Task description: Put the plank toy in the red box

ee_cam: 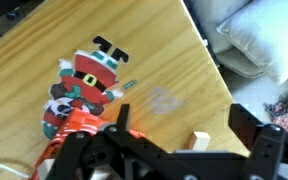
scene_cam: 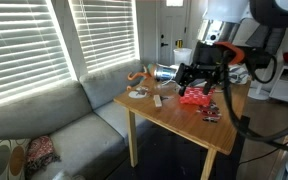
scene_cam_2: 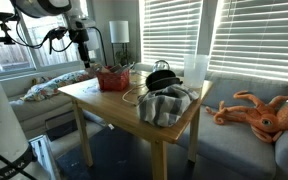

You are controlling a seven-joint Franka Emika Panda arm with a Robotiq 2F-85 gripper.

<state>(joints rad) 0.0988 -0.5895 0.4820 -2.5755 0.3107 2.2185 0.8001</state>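
Plank toy point(ee_cam: 201, 140) lies loose on the table point(ee_cam: 174, 60), just ahead of your gripper point(ee_cam: 179, 152) in the wrist view, with nothing touching it. Your jaws are spread and empty above the tabletop, probably held wide so they can drop over the block. Its long axis seems to point away from the jaws, though it is small and blurred. Red box point(ee_cam: 64, 135) sits close at the jaws' opposite side, apart from the plank, which should mean a short carry. Beyond the box lies a flat Santa figure point(ee_cam: 89, 85). Farthest, past the table edge, is a sofa cushion point(ee_cam: 264, 40).
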